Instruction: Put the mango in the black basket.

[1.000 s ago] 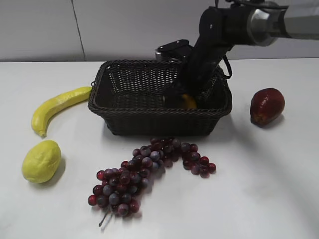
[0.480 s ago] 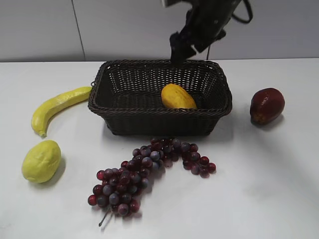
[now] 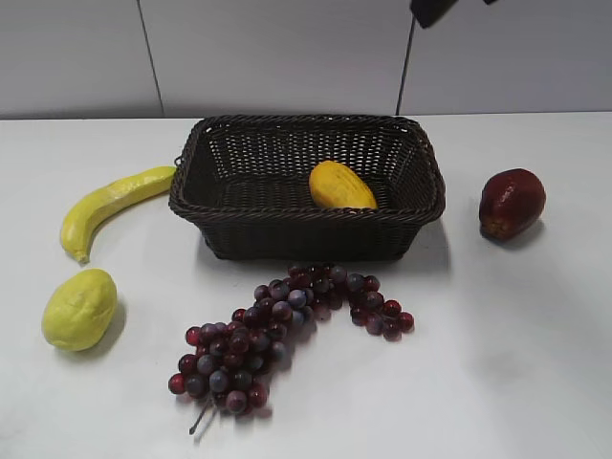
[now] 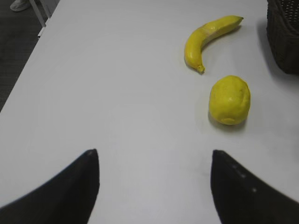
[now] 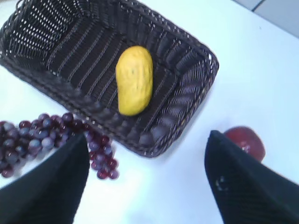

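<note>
At the far left of the white table [image 3: 516, 363] lies a long curved yellow banana [image 3: 107, 206], and just in front of it a pale greenish-yellow bumpy lemon [image 3: 79, 308]. The left gripper [image 4: 154, 161] hangs above bare tabletop near these two fruits, its two dark fingers [image 4: 74, 186] spread wide with nothing between them.

In the middle stands the large rectangular dark woven wicker basket [image 3: 287, 234]. The smooth oblong orange-yellow mango [image 3: 340, 185] rests on the basket's floor toward its right end, lying free with no gripper touching it. Just in front of the basket a bunch of dark red-purple grapes [image 3: 277, 325] sprawls on the table.

The right gripper [image 5: 145, 161] hovers well above the basket; its fingers [image 5: 243, 186] stand wide apart and empty, framing the mango below. In the exterior view only a dark piece shows at the top edge. To the right of the basket, apart from it, sits a rounded dark red fruit [image 3: 512, 203].
</note>
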### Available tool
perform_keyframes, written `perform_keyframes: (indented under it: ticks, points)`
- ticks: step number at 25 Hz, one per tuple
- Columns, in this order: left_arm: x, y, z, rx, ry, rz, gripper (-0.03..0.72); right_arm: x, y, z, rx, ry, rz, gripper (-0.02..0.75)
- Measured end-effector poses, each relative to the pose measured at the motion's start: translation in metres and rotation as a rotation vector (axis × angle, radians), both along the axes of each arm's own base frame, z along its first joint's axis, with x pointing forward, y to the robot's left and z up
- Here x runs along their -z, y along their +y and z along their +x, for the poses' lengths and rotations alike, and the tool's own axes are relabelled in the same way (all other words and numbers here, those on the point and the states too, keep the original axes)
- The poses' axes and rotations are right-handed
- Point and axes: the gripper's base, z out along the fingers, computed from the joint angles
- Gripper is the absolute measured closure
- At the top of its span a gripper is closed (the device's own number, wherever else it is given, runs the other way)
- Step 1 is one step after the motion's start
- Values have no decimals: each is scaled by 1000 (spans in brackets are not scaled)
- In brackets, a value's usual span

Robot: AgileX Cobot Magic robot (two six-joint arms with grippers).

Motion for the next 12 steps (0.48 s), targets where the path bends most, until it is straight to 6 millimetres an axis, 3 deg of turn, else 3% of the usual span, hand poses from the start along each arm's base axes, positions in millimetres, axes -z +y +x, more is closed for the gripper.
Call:
perform_keyframes:
  ticks: [6, 12]
  points:
    - [0, 0, 0, 0, 0, 0, 133, 20, -42, -89, 44, 99, -22, 158]
    - [0, 0, 0, 0, 0, 0, 133, 44, -84, -179, 50, 79, -8, 141]
